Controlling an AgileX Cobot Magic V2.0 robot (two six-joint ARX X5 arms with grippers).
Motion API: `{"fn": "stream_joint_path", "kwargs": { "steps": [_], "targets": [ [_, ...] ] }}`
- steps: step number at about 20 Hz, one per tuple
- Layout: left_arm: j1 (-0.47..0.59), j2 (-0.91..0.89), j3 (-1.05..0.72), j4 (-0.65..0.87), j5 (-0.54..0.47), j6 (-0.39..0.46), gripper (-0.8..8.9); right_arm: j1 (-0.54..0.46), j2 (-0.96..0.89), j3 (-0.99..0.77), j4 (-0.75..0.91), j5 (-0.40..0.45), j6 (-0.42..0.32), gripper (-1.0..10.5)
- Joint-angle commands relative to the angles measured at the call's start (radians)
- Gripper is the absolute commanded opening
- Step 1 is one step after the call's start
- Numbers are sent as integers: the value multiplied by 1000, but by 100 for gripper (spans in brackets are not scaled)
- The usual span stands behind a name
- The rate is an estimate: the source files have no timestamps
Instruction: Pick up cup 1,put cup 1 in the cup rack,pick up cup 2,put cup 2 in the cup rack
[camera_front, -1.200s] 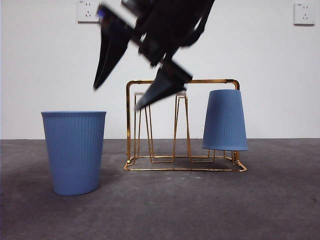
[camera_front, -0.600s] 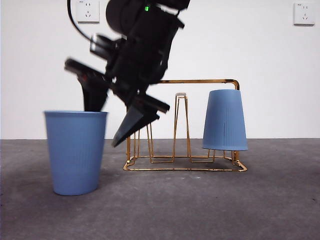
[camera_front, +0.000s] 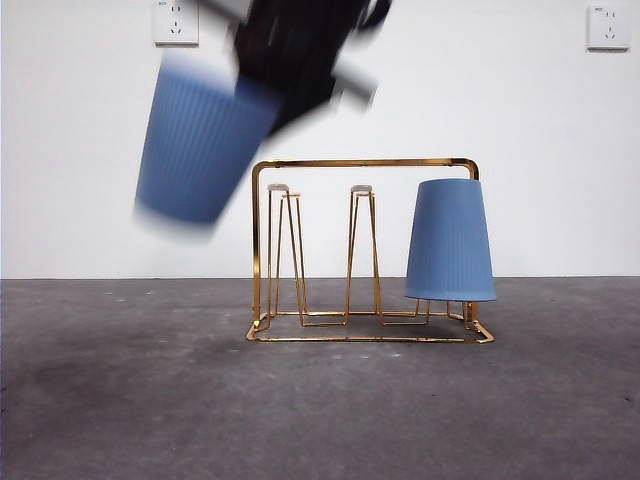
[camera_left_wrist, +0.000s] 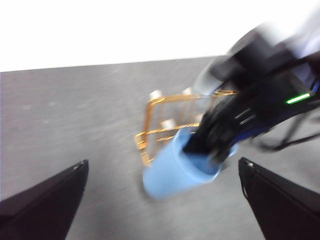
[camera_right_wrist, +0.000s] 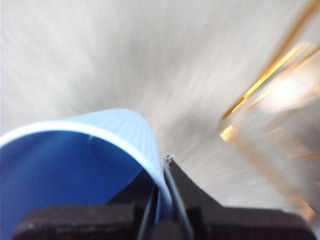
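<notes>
Second cup's up in the air, pinched by its rim

The right tool (camera_right_wrist: 162, 200) is clamped on the rim wall of the ribbed blue plastic cup (camera_front: 205, 145), one jaw inside and one outside, holding it tilted and clear of the grey desk (camera_front: 320, 400), up to the left of the gold wire cup rack (camera_front: 365, 250). The other blue cup (camera_front: 450, 240) already sits upside down on the rack's right-hand peg. The cup looks light, thin-walled and a bit flexy, so a rim pinch probably works fine, but a hard squeeze could bend it and smooth plastic might slip while swinging. The left tool (camera_left_wrist: 160, 200) hangs back with jaws spread wide, holding nothing.
</notes>
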Motion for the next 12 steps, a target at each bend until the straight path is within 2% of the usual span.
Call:
{"fn": "stream_joint_path", "kwargs": {
  "steps": [1,4,8,12],
  "targets": [
    [-14,9,-6,82,-2,41,502,0,-176,2,-29,51,-49,-17],
    [-23,38,-6,213,27,114,502,1,-404,2,-56,69,-63,-17],
    [-23,88,-6,366,109,203,502,1,-570,2,-80,86,-88,-17],
    [-15,158,-6,542,221,286,502,1,-710,2,-117,140,-135,-17]
  ]
}}
